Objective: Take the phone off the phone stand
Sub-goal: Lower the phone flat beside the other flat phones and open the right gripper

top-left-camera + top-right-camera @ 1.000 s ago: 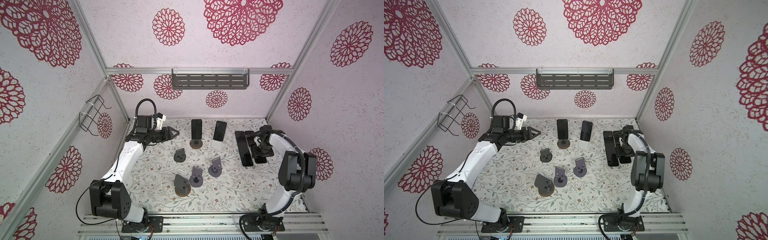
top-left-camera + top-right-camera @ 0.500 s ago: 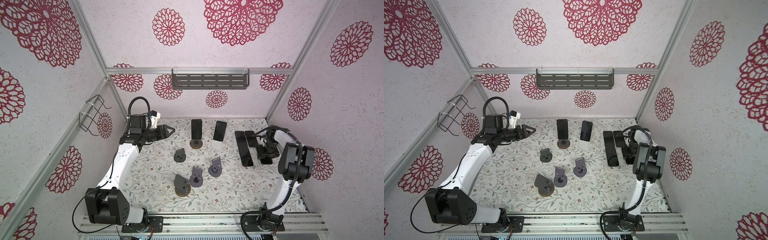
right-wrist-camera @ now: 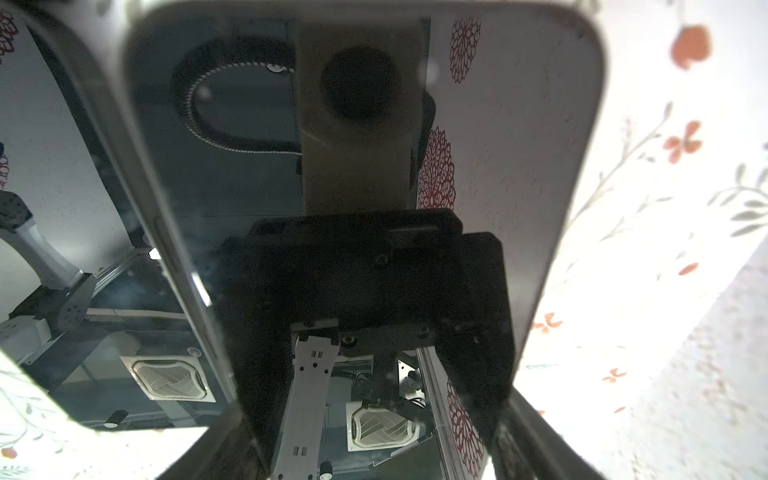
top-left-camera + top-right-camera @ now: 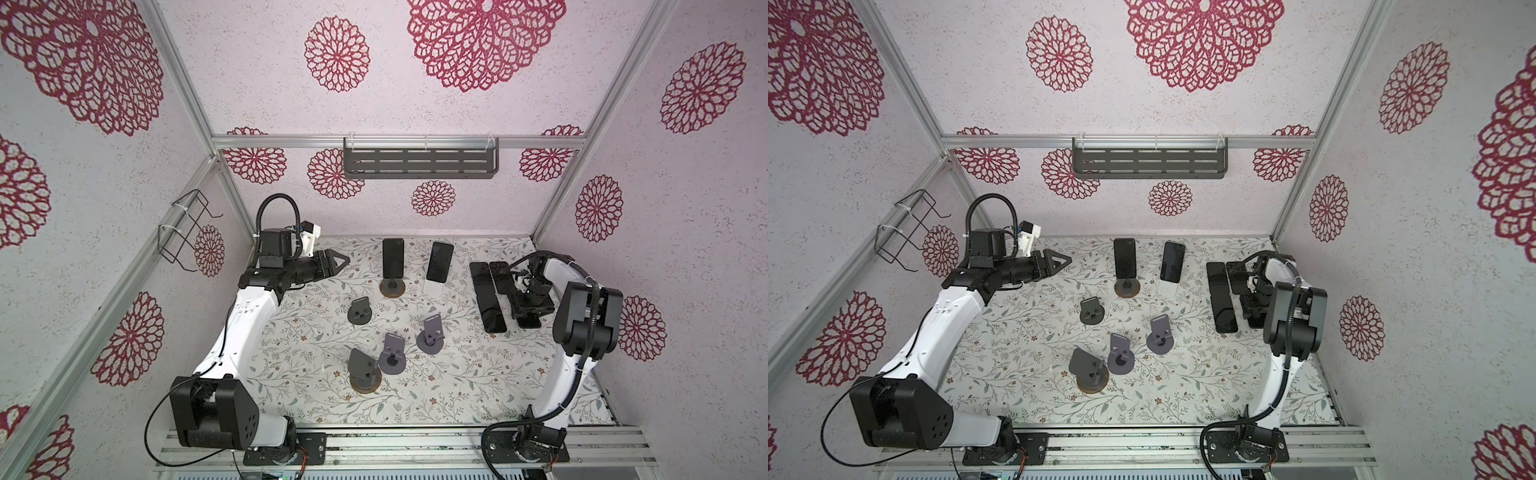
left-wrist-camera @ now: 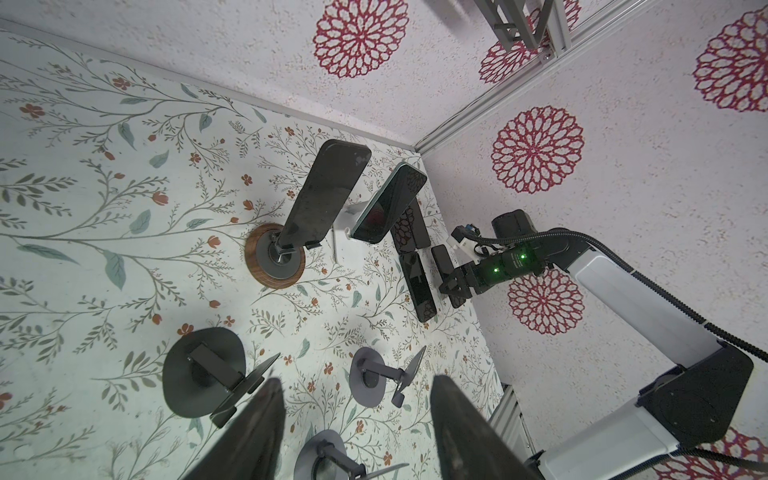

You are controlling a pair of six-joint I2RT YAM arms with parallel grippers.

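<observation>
Two dark phones lean on stands at the back. One phone (image 4: 393, 257) (image 4: 1125, 257) (image 5: 322, 195) sits on a phone stand with a round wooden base (image 4: 392, 287) (image 5: 274, 257). The other phone (image 4: 440, 262) (image 5: 390, 208) rests on a white stand (image 4: 433, 287). My left gripper (image 4: 338, 261) (image 4: 1061, 262) (image 5: 356, 381) hangs open in the air to the left of them, holding nothing. My right gripper (image 4: 532, 309) (image 3: 376, 432) points down at the far right. Its fingers press both long edges of a third phone (image 3: 498, 124) (image 4: 530, 321) lying flat.
Three more phones (image 4: 487, 299) (image 4: 503, 276) lie flat beside the right gripper. Several empty grey stands (image 4: 359, 311) (image 4: 432, 332) (image 4: 394, 353) (image 4: 365, 370) stand mid-table. A wire rack (image 4: 187, 228) hangs on the left wall and a grey shelf (image 4: 419, 162) on the back wall.
My left gripper has drawn back slightly to the left. The right arm's elbow has swung out and down, and its gripper with the flat phone has shifted a little to the right.
</observation>
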